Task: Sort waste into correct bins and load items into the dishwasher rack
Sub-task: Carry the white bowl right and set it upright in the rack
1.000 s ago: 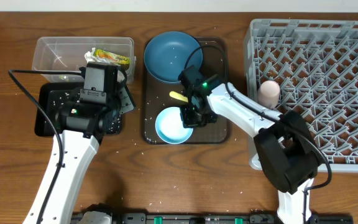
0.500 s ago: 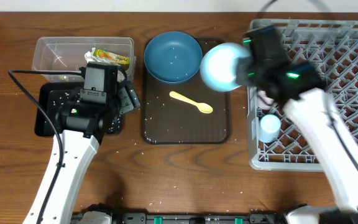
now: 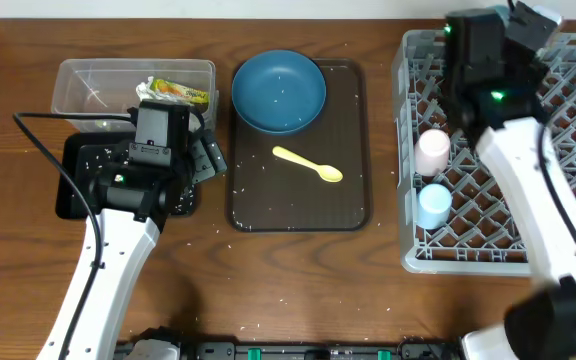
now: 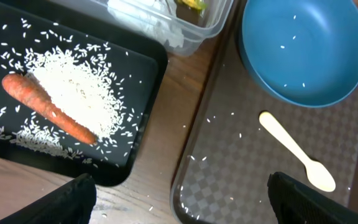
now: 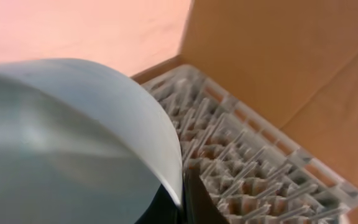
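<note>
Though framed tight on a brown wooden table (image 3: pixel 388 290), takes in a clear tub (image 3: pixel 88 85) at the back left holding a wrapper (image 3: pixel 180 92) and a tissue (image 4: pixel 138 15), a black tray (image 4: pixel 145 74) just beside it bearing a carrot (image 4: pixel 45 109) on a heap of rice (image 4: pixel 79 99), a brown serving tray (image 3: pixel 298 205) at centre with a blue bowl (image 3: pixel 279 92) and a yellow spoon (image 3: pixel 308 165) lying apart, and a grey rack (image 3: pixel 528 130) filling the right side, with a pink cup (image 3: pixel 432 152) and a light-blue cup (image 3: pixel 434 205) near its left wall. Glimpses blurred tan panels beyond the rack's far rim. Leaves a strip of wood between serving tray and rack, a narrower one between serving tray and black tray, both dotted with loose grains. Finds the left gripper (image 4: pixel 182 202) released, fingers spread wide above that narrower strip, holding nothing. Finds the right gripper (image 5: pixel 178 208) clenched on the rim of a white bowl (image 5: pixel 61 143) above the rack's back left part. Against a second earlier: white bowl gone from the serving tray, right arm swung from tray to rack, left arm in the same spot.
</note>
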You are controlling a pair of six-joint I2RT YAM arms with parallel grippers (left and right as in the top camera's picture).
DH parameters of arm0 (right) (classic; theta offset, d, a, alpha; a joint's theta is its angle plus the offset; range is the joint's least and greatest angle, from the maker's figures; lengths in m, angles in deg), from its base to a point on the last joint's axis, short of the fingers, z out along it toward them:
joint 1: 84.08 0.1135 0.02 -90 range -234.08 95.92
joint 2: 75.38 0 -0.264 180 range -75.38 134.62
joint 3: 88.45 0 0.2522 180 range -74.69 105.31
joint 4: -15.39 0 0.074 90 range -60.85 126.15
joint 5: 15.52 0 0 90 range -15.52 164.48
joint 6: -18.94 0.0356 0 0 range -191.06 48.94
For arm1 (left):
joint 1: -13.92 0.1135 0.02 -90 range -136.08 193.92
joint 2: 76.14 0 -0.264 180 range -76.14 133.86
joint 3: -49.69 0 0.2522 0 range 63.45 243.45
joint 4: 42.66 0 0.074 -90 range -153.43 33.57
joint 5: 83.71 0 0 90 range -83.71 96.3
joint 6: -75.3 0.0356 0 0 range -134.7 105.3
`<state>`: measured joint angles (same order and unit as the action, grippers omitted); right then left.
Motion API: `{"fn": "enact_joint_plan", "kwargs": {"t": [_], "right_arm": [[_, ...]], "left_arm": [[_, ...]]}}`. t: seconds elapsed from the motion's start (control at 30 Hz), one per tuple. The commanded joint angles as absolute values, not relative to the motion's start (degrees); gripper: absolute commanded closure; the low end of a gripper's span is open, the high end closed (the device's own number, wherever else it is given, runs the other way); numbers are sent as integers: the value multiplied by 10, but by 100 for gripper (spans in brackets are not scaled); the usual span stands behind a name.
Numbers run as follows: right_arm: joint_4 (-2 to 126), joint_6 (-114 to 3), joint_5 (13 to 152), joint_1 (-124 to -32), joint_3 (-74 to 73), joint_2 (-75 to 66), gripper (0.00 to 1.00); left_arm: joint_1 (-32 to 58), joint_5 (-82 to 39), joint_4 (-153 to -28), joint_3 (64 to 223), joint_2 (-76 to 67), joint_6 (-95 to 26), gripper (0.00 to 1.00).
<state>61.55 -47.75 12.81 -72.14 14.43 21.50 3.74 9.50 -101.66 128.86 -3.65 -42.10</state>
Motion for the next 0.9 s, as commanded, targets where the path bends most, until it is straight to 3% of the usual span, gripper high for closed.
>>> {"fn": "enact_joint_plan", "kwargs": {"t": [0.0, 0.2, 0.53, 0.8, 0.87], "right_arm": [[534, -646, -22, -726, 142, 271, 99], [374, -860, -72, -724, 142, 366, 99], [374, -865, -67, -719, 142, 450, 99], [482, -837, -9, -690, 141, 460, 98], [496, -833, -9, -682, 141, 460, 89]], "left_arm": [[40, 100, -1018, 1293, -33, -424, 5], [40, 100, -1018, 1293, -33, -424, 4], [40, 100, -1018, 1293, -33, -424, 3], [40, 100, -1018, 1293, -33, -425, 3], [40, 100, -1018, 1293, -33, -424, 3]]}}
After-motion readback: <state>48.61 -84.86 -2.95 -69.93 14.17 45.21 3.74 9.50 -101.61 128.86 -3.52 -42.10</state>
